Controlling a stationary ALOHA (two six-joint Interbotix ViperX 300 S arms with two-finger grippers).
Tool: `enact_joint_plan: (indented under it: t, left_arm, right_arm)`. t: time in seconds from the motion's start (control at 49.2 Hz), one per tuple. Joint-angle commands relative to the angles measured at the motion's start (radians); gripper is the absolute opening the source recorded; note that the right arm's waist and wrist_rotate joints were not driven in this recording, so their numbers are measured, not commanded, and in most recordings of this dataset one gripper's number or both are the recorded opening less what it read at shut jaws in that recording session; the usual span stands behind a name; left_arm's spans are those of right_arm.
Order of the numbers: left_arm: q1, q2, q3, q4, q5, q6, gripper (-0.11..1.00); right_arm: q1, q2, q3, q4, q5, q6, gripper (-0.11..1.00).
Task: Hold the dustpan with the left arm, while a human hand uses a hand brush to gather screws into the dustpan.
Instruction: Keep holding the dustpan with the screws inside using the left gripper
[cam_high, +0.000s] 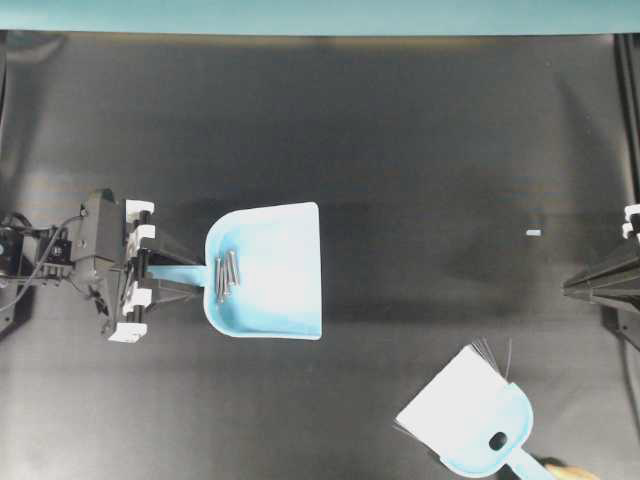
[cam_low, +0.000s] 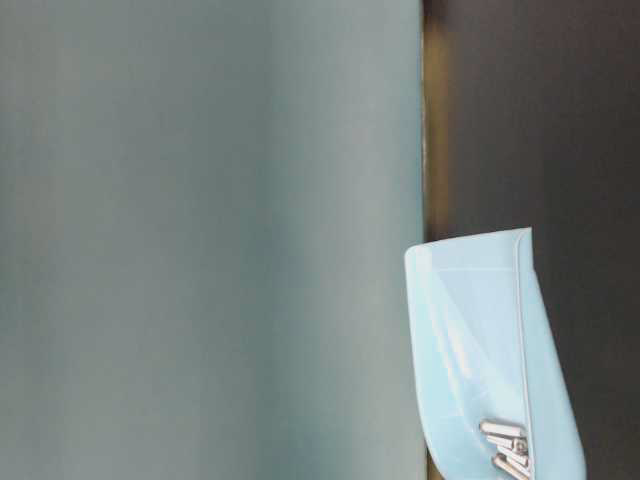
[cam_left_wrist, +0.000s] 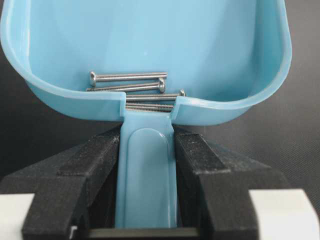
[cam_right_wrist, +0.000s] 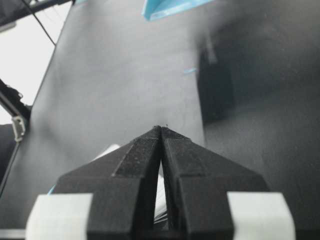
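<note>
The light blue dustpan (cam_high: 275, 270) is held above the black table, open mouth to the right. My left gripper (cam_high: 165, 275) is shut on its handle (cam_left_wrist: 147, 170), one black finger (cam_left_wrist: 95, 160) pressed against each side. Several silver screws (cam_high: 227, 276) lie together against the pan's back wall, and they also show in the left wrist view (cam_left_wrist: 130, 85). The hand brush (cam_high: 470, 415) with dark bristles is at the lower right, away from the pan. A sliver of the human hand (cam_high: 568, 470) shows at its handle. My right gripper (cam_right_wrist: 161, 127) is shut and empty at the right edge (cam_high: 572, 287).
A tiny pale scrap (cam_high: 532, 232) lies on the table at the right, between the pan and my right gripper. A teal wall (cam_high: 300, 15) runs along the far edge. The table-level view shows the pan (cam_low: 480, 340) with the screws (cam_low: 507, 445) inside.
</note>
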Motion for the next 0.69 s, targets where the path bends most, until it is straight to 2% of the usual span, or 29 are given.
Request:
enact_joint_plan:
  t: [0.0,0.671]
  left_arm:
    - [-0.002,-0.011,-0.005,0.003,-0.003,0.003,0.29]
    - [0.003,-0.006,-0.006,0.003,0.06,0.003,0.29]
  right_arm:
    - [0.0,0.006,-0.005,0.0,-0.005,0.0,0.0]
    - [0.0,0.006,-0.005,0.0,-0.005,0.0,0.0]
